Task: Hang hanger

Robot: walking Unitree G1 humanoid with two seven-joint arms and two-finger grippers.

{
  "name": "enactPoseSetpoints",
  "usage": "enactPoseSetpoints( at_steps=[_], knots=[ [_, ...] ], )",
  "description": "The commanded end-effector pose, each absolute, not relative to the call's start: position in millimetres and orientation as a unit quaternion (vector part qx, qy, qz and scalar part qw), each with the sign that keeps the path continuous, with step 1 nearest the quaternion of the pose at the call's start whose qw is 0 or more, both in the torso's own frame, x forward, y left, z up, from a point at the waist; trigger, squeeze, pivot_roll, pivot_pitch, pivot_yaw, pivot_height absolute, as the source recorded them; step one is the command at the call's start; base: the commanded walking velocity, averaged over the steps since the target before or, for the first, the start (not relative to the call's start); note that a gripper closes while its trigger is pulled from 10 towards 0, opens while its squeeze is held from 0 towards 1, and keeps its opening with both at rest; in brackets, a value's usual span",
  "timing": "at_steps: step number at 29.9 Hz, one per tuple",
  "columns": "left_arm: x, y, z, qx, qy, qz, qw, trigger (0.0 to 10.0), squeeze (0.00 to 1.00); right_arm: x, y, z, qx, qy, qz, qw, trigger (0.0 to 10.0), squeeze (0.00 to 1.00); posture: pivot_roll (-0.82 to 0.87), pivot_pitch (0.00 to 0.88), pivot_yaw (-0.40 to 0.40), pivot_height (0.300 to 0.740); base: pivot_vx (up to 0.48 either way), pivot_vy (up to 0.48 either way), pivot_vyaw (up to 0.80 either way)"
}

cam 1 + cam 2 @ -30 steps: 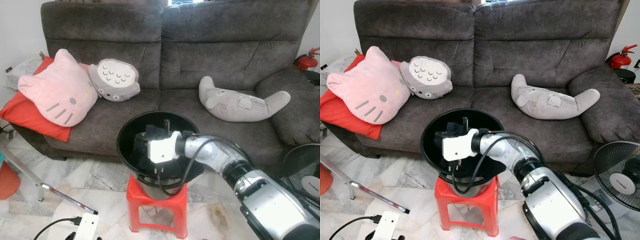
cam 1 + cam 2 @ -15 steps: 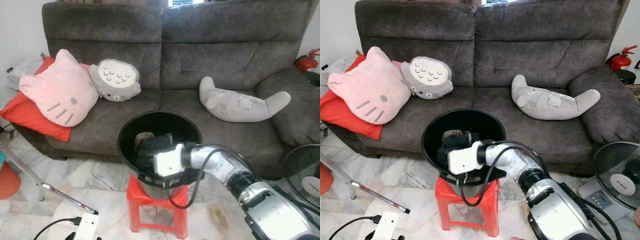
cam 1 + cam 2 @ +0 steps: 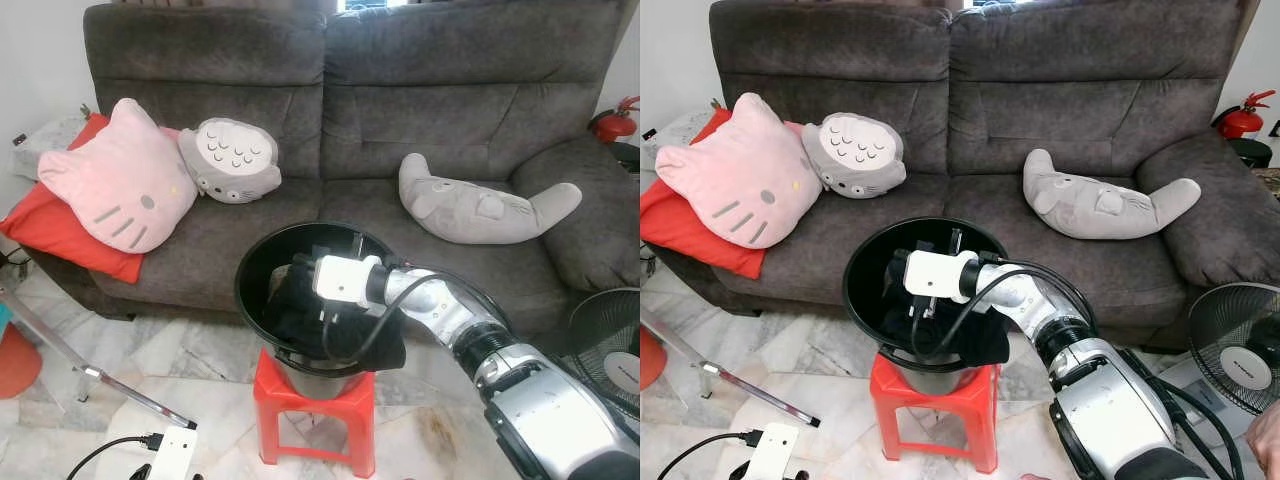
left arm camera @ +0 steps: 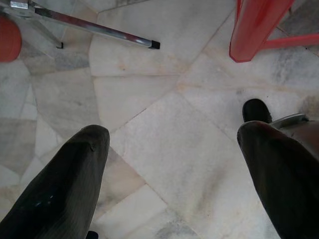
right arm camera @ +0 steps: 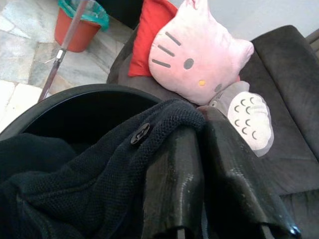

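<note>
My right gripper (image 5: 199, 149) has moved a little, pinching the black knit top (image 5: 75, 184) above the black tub (image 3: 255, 265); my left gripper (image 4: 172, 149) hangs open.

No text, label, brand or number can be read anywhere.

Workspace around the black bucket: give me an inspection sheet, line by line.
Surface: pale marble floor; red plastic stool carrying the round black bucket.
Job's things: dark knitted garment with a button in the bucket, part draped over its rim; hanger: nothing seen.
Clutter: pink cat-face cushion, red pillow, grey round plush, grey long plush on the dark grey sofa.
Grippers: right gripper shut on the garment at the bucket; left gripper open, idle above the floor.
Cables: black cable looped along the right arm.
Surroundings: fan, red fire extinguisher, orange bucket, metal rail.
</note>
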State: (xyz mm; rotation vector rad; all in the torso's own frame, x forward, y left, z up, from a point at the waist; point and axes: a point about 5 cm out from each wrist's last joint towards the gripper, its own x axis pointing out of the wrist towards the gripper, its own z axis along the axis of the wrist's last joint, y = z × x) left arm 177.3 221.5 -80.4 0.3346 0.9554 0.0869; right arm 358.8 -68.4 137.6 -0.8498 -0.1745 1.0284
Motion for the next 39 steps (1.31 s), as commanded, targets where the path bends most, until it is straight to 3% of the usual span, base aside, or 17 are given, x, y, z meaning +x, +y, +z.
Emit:
enactPoseSetpoints(
  at_steps=[1,7,12,20,21,23,27,28,30,31,32,33,39],
  knots=[
    [175,225,-81,0.167,0.463,0.047,0.869,10.0,0.0,364,-64,150,-0.383,-0.089,0.471,0.789,0.0,0.0,-0.02,0.0,0.062,0.74,0.0,0.0,0.0],
    [175,225,-81,0.167,0.462,0.047,0.87,10.0,0.0,359,-58,139,-0.373,-0.039,0.524,0.765,0.0,0.0,-0.02,0.0,0.057,0.74,0.0,0.0,0.0],
    [175,224,-81,0.167,0.462,0.046,0.87,10.0,0.0,353,-66,120,-0.365,0.01,0.538,0.76,0.0,0.0,-0.01,0.0,0.054,0.74,0.0,0.0,0.0],
    [175,224,-81,0.167,0.462,0.046,0.87,10.0,0.0,353,-67,118,-0.366,0.014,0.538,0.759,0.0,0.0,-0.01,0.0,0.054,0.74,0.0,0.0,0.0],
    [175,224,-81,0.167,0.462,0.045,0.87,10.0,0.0,357,-78,110,-0.372,0.039,0.486,0.79,10.0,0.0,-0.02,0.0,0.055,0.74,0.0,0.0,0.0],
    [176,224,-81,0.167,0.462,0.043,0.87,10.0,0.0,364,-96,102,-0.379,0.072,0.403,0.83,10.0,0.0,-0.01,0.0,0.056,0.74,0.0,0.0,0.0],
    [176,224,-81,0.167,0.462,0.043,0.87,10.0,0.0,369,-104,106,-0.351,0.081,0.355,0.863,10.0,0.0,-0.01,0.0,0.057,0.74,0.0,0.0,0.0],
    [176,225,-81,0.166,0.462,0.043,0.87,10.0,0.0,373,-109,107,-0.327,0.093,0.325,0.882,10.0,0.0,-0.01,0.0,0.059,0.74,0.0,0.0,0.0],
    [176,225,-81,0.166,0.462,0.043,0.87,10.0,0.0,374,-111,108,-0.317,0.096,0.318,0.889,10.0,0.0,-0.01,0.0,0.059,0.74,0.0,0.0,0.0],
    [176,225,-81,0.167,0.462,0.043,0.87,10.0,0.0,374,-111,108,-0.31,0.098,0.317,0.891,10.0,0.47,-0.01,0.0,0.059,0.74,0.0,0.0,0.0],
    [176,225,-81,0.167,0.462,0.043,0.87,10.0,0.0,374,-111,108,-0.31,0.099,0.317,0.891,10.0,0.47,-0.01,0.0,0.059,0.74,0.0,0.0,0.0],
    [176,225,-81,0.167,0.461,0.043,0.87,10.0,0.0,374,-110,108,-0.307,0.098,0.316,0.892,10.0,1.0,-0.01,0.0,0.06,0.74,0.0,0.0,0.0],
    [176,225,-80,0.169,0.461,0.043,0.87,10.0,0.0,377,-106,113,-0.296,0.089,0.3,0.902,10.0,1.0,-0.01,0.0,0.06,0.74,0.0,0.0,0.0]
  ],
)
